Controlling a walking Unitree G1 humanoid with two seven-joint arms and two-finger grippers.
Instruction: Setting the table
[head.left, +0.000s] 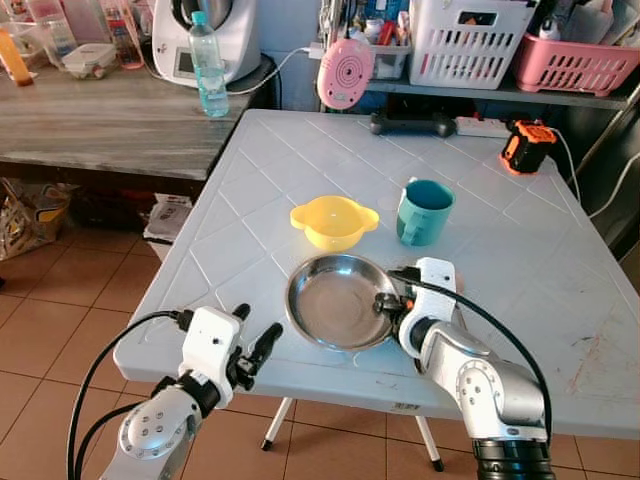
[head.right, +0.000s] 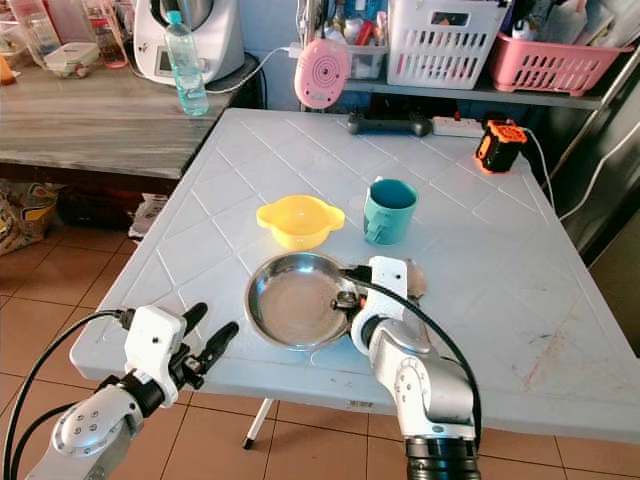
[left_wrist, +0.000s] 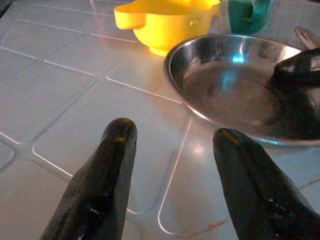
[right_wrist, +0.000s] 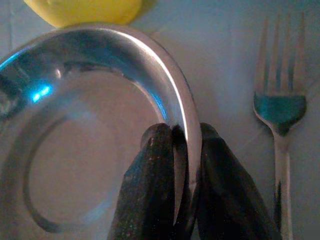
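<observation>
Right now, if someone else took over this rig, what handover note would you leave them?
Right claw: shut on the right rim of the steel plate, one finger inside, one outside.
Left claw: open, holding nothing, hovering at the near left table edge, short of the plate.
Layout: plate near the front edge; yellow bowl just behind it; teal mug right of the bowl; fork flat on the table right of the plate.
Done: all four pieces are on the table.
Left: release the plate once placed, check the fork's alignment, then withdraw both arms.

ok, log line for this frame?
right end effector: shut on plate rim | left end effector: open, idle | fork: beside plate
</observation>
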